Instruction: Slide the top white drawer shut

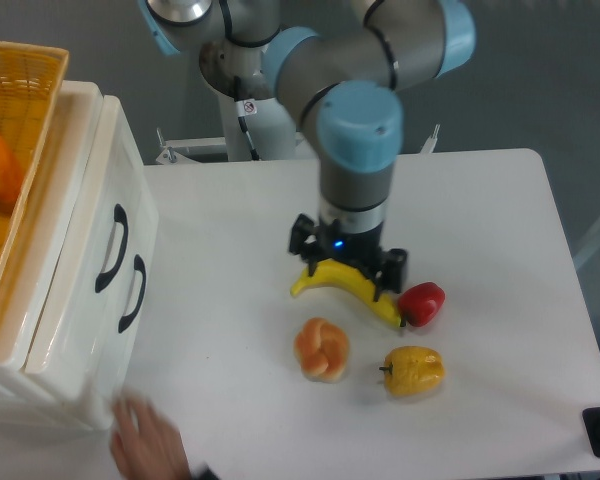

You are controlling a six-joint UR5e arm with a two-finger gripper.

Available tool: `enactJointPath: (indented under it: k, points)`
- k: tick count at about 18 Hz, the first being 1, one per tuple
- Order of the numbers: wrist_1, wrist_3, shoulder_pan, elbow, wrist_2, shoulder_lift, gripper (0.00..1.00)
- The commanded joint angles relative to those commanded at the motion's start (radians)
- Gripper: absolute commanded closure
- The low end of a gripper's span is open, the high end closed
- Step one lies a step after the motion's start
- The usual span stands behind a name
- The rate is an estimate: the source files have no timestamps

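Now the big shiny white plastic top drawer (100, 200), with its black curved handle (110, 248), sits pushed in at the left side of the white table (480, 220), its front about level with the white lower drawer front (100, 345) that has a black handle (133, 293) too; on top of the white cabinet sits a yellow wicker basket (20, 90) with something orange in it; the robot's black two-finger gripper (347, 268) hangs well apart from the drawer, over the middle of the table, right above the long yellow banana (345, 285); its fingers are spread wide open; just beside the banana's tip lies a small red pepper (421, 303); near it lie a yellow pepper (413, 370) and an orange knotted bun (322, 349); a blurry human hand (148, 448) shows at the bottom edge by the cabinet's corner.
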Motion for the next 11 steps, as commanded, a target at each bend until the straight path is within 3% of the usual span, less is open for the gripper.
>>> enactJointPath:
  k: [11]
  points:
    - [-0.018, 0.291, 0.144, -0.048, -0.005, 0.069, 0.00]
